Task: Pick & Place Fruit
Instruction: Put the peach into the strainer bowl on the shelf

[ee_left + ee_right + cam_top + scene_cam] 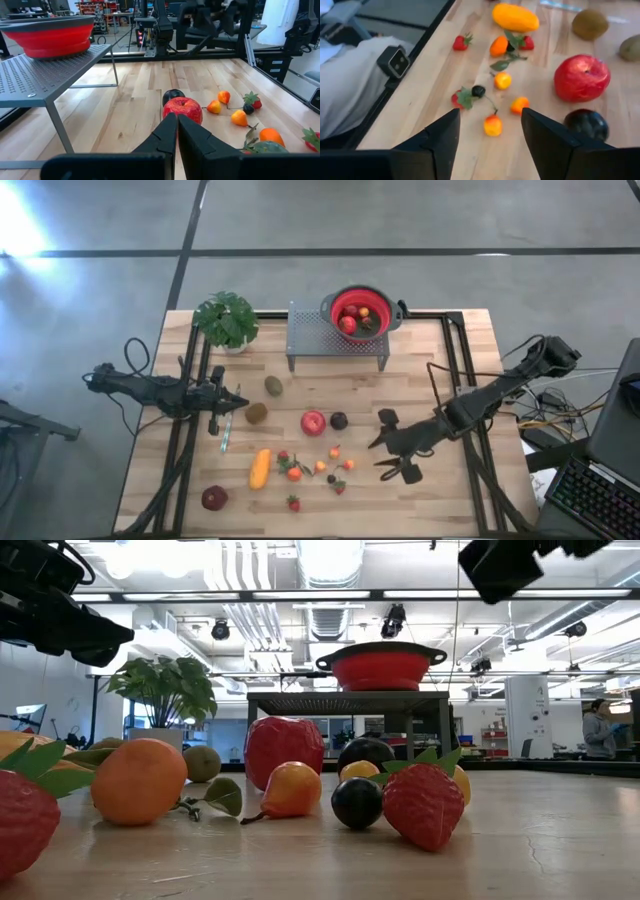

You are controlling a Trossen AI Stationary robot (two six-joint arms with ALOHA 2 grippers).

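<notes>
So the fruit was mostly loose on the table (pixel 430 390): apple (pixel 313 422) dead centre, plum (pixel 339 420) touching-close at its 3 o'clock, two kiwis (pixel 257 413) off at 9 to 10, and a long orange piece (pixel 260 468) at 7 with the small bits and strawberries scattered around 6. A few pieces already sat in the red bowl (pixel 393 320) up on the rack (pixel 310 338) at 12, so I'd guess that's the drop spot and the job was only just started.

The right gripper (pixel 393 452) hung at about 4 o'clock from the apple, fingers half open with nothing in them, looking down at the small fruit near the plum, probably lining up a grab.

The left gripper (pixel 240 402) waited at 9 o'clock, fingers pressed together and empty, pointed toward the apple, likely parked out of the way.
</notes>
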